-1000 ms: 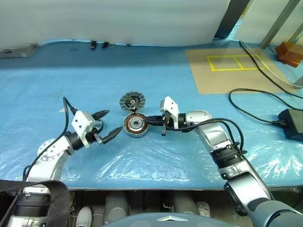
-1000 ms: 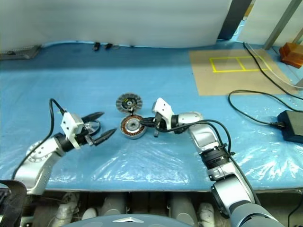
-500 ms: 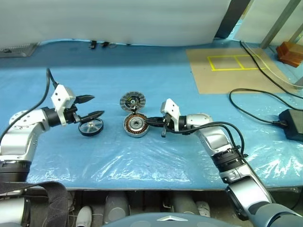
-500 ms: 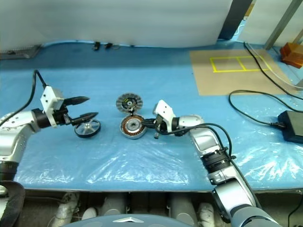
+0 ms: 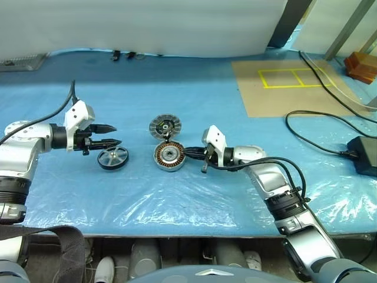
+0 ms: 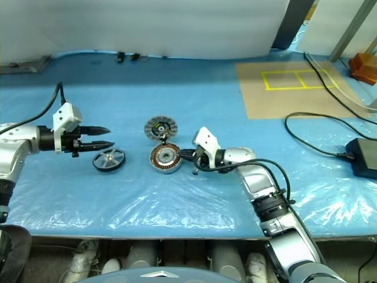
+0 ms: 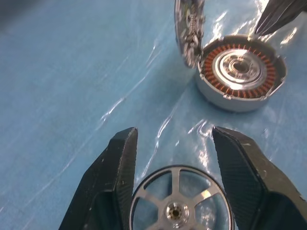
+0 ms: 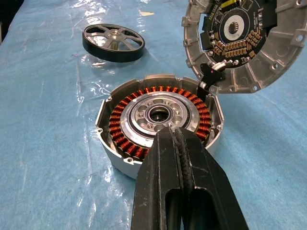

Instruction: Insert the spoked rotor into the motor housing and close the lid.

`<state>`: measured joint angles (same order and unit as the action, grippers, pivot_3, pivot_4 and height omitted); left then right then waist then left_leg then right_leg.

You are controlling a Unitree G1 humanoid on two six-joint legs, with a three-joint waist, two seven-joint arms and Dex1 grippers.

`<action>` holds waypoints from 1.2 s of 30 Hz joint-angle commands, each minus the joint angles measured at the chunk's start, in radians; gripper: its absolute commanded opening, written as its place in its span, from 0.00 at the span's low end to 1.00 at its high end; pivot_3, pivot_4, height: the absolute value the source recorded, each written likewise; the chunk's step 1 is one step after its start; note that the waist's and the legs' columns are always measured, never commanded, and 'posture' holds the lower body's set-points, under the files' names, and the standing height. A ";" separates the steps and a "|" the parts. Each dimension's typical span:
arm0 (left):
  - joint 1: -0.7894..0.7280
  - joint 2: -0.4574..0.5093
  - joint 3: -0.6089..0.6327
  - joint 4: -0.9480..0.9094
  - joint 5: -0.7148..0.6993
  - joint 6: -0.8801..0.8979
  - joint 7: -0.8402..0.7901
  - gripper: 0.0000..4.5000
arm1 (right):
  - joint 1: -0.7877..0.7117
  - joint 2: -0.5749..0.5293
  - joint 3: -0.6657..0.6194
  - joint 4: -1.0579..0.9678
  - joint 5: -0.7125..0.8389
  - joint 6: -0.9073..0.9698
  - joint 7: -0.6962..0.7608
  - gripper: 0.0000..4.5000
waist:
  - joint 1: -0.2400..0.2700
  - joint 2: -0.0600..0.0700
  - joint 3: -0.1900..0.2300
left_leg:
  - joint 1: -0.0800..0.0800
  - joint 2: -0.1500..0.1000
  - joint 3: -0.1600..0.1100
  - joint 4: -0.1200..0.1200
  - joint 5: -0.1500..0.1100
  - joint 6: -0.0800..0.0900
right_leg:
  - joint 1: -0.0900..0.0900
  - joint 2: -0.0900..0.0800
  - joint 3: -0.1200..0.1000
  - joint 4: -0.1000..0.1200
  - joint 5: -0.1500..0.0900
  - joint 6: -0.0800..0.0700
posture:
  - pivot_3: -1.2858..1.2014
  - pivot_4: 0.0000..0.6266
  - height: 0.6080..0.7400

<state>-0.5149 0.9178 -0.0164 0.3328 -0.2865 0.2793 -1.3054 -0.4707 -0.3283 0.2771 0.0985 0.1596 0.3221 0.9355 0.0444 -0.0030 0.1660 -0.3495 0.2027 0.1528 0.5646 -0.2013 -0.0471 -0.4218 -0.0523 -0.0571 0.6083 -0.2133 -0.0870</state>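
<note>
The spoked rotor (image 5: 112,158), a dark-rimmed wheel with silver spokes, lies flat on the blue sheet. My left gripper (image 5: 117,135) hovers just behind it, open, with nothing between its fingers (image 7: 117,177); the left wrist view shows the rotor (image 7: 178,205) below the gap. To the right sits the motor housing (image 5: 169,155), a silver cup with copper windings. Its round lid (image 5: 164,126) stands open at the far rim, its circuit board (image 8: 235,33) exposed. My right gripper (image 5: 184,154) is shut and empty, with its tips over the housing's right rim (image 8: 211,136).
A brown sheet with a yellow taped rectangle (image 5: 283,88) lies at the back right. A black cable and power adapter (image 5: 362,153) sit at the right edge, with an orange-brown block (image 5: 360,65) behind. The table's front edge (image 5: 177,227) runs close below the arms.
My left gripper has swung left and back, away from the housing, uncovering the rotor on the sheet, and its jaws have narrowed. The right gripper has stayed at the housing.
</note>
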 commanded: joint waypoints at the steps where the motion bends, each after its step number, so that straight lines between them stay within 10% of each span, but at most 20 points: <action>1: -0.034 0.022 -0.023 0.012 0.039 0.003 -0.024 0.58 | 0.004 -0.004 -0.020 -0.055 0.017 -0.002 -0.009 0.00 | 0.000 0.000 0.000 | 0.000 0.000 0.000 0.000 0.000 0.000 | 0.000 0.000 0.000 0.000 0.000 0.000 | 0.52 0.24 1.00; 7: -0.064 0.041 -0.077 0.049 0.112 0.016 -0.051 0.58 | 0.022 -0.015 -0.025 -0.086 0.023 0.014 -0.015 0.00 | 0.000 0.000 0.000 | 0.000 0.000 0.000 0.000 0.000 0.000 | 0.000 0.000 0.000 0.000 0.000 0.000 | 0.52 0.24 1.00; 12: -0.101 0.043 -0.090 0.081 0.154 -0.011 -0.063 0.31 | 0.028 -0.017 -0.022 -0.096 0.024 0.019 -0.025 0.00 | 0.001 0.000 0.000 | 0.000 0.000 0.000 0.000 0.000 0.000 | 0.000 0.000 0.000 0.000 0.000 0.000 | 0.52 0.24 1.00; 32: -0.136 0.039 -0.139 0.077 0.227 0.058 -0.112 0.31 | 0.033 -0.035 -0.022 -0.105 0.034 0.020 -0.021 0.00 | 0.001 0.000 0.000 | 0.000 0.000 -0.001 -0.001 0.000 0.000 | 0.000 0.000 0.000 0.000 0.000 0.000 | 0.52 0.24 1.00; 36: -0.141 0.035 -0.134 0.086 0.242 0.029 -0.084 0.60 | 0.035 -0.034 -0.022 -0.103 0.033 0.018 -0.024 0.00 | 0.001 0.000 0.000 | 0.000 0.000 -0.001 -0.001 0.000 0.000 | 0.000 0.000 0.000 0.000 0.000 0.000 | 0.52 0.24 1.00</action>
<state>-0.6274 0.9410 -0.1642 0.4269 -0.0520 0.3261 -1.4018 -0.4396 -0.3627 0.2739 0.0309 0.1748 0.3503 0.9129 0.0455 -0.0033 0.1662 -0.3500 0.2026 0.1521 0.5640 -0.2013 -0.0474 -0.4218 -0.0524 -0.0573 0.6078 -0.2133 -0.0871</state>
